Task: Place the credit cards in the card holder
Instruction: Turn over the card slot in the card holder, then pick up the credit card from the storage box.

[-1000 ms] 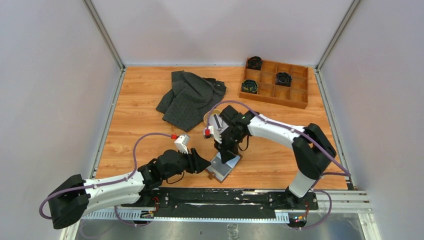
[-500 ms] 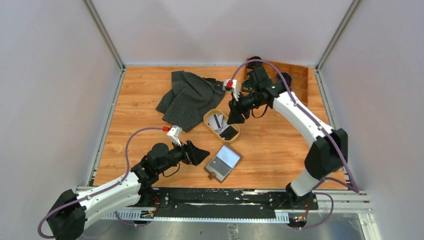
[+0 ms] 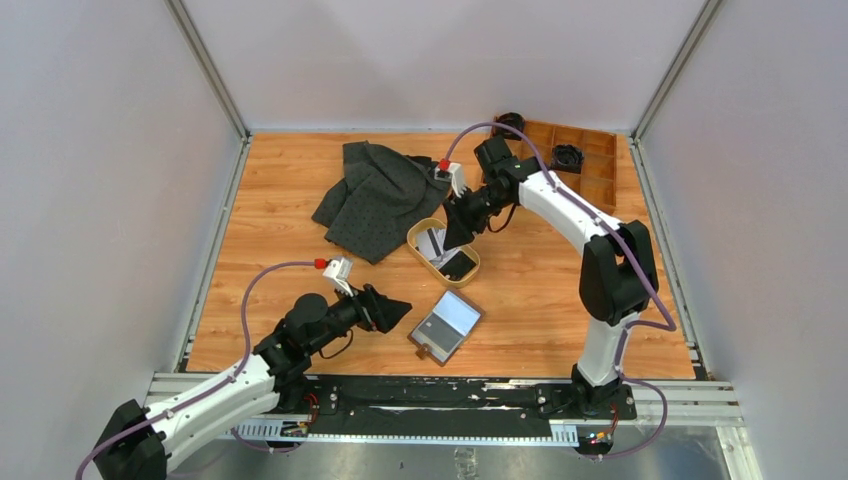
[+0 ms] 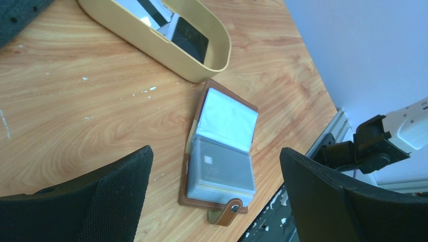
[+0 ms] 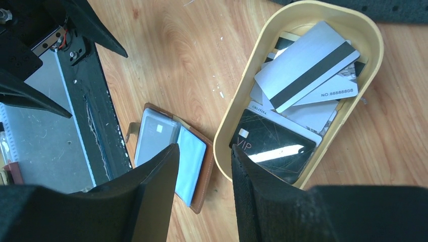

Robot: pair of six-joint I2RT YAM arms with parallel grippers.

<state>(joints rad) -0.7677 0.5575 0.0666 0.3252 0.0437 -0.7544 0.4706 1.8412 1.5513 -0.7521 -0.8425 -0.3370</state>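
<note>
The brown leather card holder (image 3: 446,328) lies open on the table near the front edge, with a grey card (image 4: 222,170) in its near clear sleeve. Several credit cards (image 5: 307,66), black, white and striped grey, lie in the oval tan tray (image 3: 412,243); a black one (image 5: 272,143) is nearest. My right gripper (image 3: 456,232) hovers over the tray's far side, open and empty; the right wrist view shows it (image 5: 204,149) above the tray rim (image 5: 224,136) and the holder (image 5: 194,164). My left gripper (image 3: 400,308) is wide open and empty, just left of the holder (image 4: 224,118).
A dark grey cloth (image 3: 380,195) lies left of the tray. A wooden compartment box (image 3: 585,180) with black coiled items stands at the back right. A black rail (image 3: 450,392) runs along the near edge. The tray wall (image 4: 151,43) stands just beyond the holder.
My right gripper has left the card holder and gone back over the tray, then shifted slightly left. My left gripper has drawn back a little to the left of the holder.
</note>
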